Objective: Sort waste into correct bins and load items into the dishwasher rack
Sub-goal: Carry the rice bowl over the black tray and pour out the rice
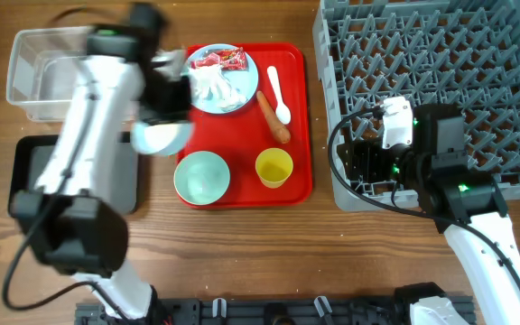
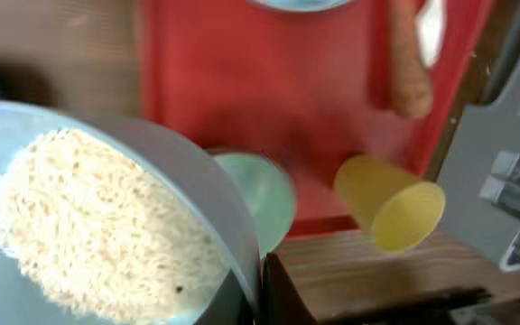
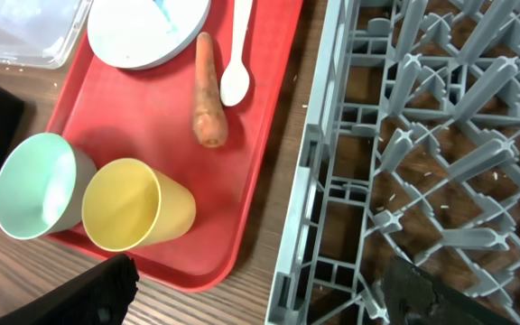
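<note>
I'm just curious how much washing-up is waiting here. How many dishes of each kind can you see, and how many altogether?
Plates: 1, the pale blue plate
Bowls: 2, the empty bowl and the rice-filled bowl
Cups: 1, the yellow cup
Spoons: 1, the white spoon
Total: 5

A brown wooden table point(image 1: 269, 253) is in view, its grain running left to right in darker and lighter streaks. Even light falls on it, leaving only soft shadows.
</note>
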Available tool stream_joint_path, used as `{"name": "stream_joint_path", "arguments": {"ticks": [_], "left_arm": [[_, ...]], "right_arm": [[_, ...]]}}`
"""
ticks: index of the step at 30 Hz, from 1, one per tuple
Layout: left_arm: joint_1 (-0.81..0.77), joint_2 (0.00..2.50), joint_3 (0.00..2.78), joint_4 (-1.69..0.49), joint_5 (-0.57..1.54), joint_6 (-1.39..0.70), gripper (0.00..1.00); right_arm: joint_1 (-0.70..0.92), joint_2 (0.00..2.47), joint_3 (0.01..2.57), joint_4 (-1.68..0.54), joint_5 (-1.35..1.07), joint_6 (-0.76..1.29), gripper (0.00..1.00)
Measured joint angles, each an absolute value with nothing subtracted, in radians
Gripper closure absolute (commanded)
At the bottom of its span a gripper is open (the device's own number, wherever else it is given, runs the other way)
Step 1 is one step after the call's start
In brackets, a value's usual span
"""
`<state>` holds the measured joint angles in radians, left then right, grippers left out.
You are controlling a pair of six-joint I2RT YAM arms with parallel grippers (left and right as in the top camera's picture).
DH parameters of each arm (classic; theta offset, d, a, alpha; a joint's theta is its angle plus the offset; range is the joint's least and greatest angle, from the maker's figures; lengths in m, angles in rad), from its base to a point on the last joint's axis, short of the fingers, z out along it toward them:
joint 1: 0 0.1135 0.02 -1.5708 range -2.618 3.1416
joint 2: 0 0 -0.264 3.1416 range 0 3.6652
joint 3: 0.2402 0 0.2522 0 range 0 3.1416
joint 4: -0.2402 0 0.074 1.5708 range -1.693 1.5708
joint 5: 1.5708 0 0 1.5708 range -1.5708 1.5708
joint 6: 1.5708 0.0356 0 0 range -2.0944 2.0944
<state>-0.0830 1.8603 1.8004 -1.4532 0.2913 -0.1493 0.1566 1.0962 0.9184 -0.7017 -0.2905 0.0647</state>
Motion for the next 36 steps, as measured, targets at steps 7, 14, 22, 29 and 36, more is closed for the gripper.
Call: {"name": "stream_joint_path", "arguments": {"ticks": [7,14,22,29,36], "left_arm": [[0.310,1.848,1.755,-1.611,0.578,0.152,0.96],[0.600,1.840,1.475,-1.433,0.781,0.321,0.96],[0.881,1.836,1.227,-1.277,1.099,0.384,0.96],[0.912,1.836,1.227,-1.276,1.315,0.399,0.96],[0.912,1.836,1.227,-1.301,1.504,0.381,0.96]], "right_arm": [[0.157,1.097,0.918,-0.702,-0.290,0.065,0.10],[0.157,1.097,0.918,-0.702,-0.290,0.065,0.10],[0.157,1.099,0.918,-0.702,-0.290,0.065,0.10],[0.157,1.100,0.918,-0.702,-0.290,0.065,0.11],[0.157,1.100,0.918,-0.703,-0.290,0.065,0.11]]}}
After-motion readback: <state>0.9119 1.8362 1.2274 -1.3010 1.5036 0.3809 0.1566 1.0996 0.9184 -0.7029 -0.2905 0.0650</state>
